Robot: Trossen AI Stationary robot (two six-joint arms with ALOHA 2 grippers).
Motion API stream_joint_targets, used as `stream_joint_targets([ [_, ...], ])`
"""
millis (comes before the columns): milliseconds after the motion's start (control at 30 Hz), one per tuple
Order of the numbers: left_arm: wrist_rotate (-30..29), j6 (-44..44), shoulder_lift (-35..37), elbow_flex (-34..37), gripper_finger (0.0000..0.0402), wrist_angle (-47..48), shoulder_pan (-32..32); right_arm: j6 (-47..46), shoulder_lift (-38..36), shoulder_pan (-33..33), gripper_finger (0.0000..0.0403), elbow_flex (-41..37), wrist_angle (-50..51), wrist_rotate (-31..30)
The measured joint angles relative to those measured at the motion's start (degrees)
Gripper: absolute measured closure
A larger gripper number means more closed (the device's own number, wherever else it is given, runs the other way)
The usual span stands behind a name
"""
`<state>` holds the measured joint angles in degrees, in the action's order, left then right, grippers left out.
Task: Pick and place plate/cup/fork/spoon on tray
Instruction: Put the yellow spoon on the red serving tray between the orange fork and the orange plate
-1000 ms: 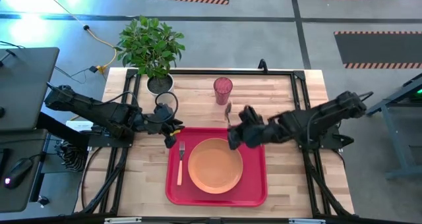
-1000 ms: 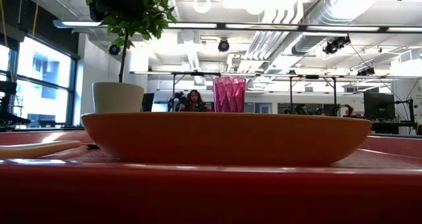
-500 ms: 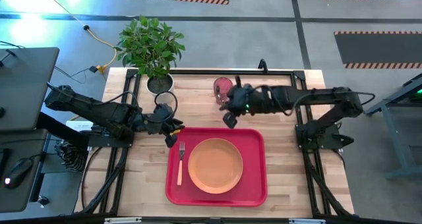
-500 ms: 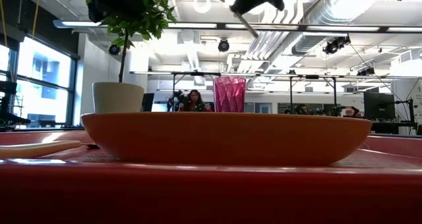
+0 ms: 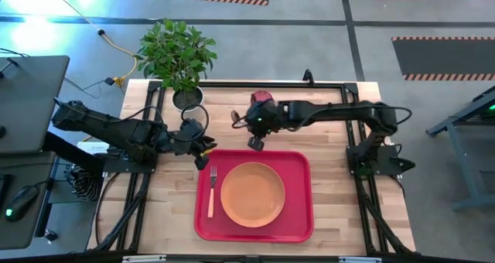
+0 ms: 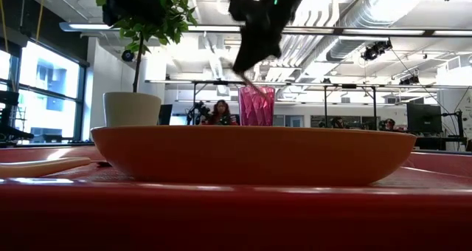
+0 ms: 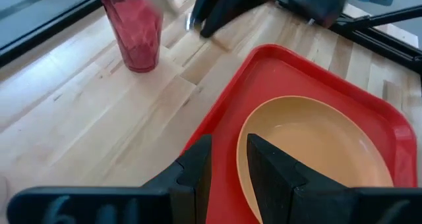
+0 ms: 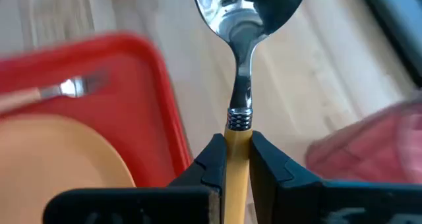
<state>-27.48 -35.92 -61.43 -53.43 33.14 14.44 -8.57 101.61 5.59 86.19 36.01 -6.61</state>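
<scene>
The red tray point(image 5: 298, 216) lies at the table's near middle. The orange plate point(image 5: 252, 193) rests flat on it, and the fork point(image 5: 210, 192) lies on it left of the plate. The pink cup point(image 5: 263, 99) stands on the wood beyond the tray. My right gripper point(image 5: 247, 124) is above the wood between the cup and the tray's far edge, shut on the spoon point(image 5: 237, 117). My left gripper point(image 5: 203, 158) is by the tray's far left corner, narrowly open and empty. My right gripper pinches the spoon's orange handle point(image 8: 236, 133) between its two fingers, close to the metal collar. The spoon lies across the fingers, its silver bowl point(image 8: 249, 3) to their left. It is lifted clear and slants down toward the table's right.
A white plant pot point(image 5: 188, 99) with a leafy plant stands at the far left of the table, left of the cup. Bare wood lies right of the tray and along the far edge. Black frame rails run along the table's edges.
My right gripper has carried the spoon from above the tray's far right part toward the table's far left, to a place just near and left of the cup. It has come into the low view from the top. My left gripper has kept still.
</scene>
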Motion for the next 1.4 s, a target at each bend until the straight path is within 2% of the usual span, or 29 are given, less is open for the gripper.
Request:
stream_joint_targets([
  [233,0.0,-0.9,0.0,0.0,0.0314,0.0,-0.6,7.1,6.3,1.5,0.0382,0.0,-0.4,1.1],
  [567,-0.2,-2.9,0.0,0.0,0.0314,0.0,-0.6,10.6,12.0,2.7,0.0382,0.0,-1.8,1.1],
  [1033,-1.2,-4.5,-0.1,0.0,0.0314,0.1,-0.6,12.0,13.8,2.8,0.0382,-0.1,-3.2,1.2],
  [1400,-1.6,-4.4,-0.1,0.0,0.0314,0.1,-0.6,19.4,14.6,3.2,0.0382,0.0,-3.6,1.1],
])
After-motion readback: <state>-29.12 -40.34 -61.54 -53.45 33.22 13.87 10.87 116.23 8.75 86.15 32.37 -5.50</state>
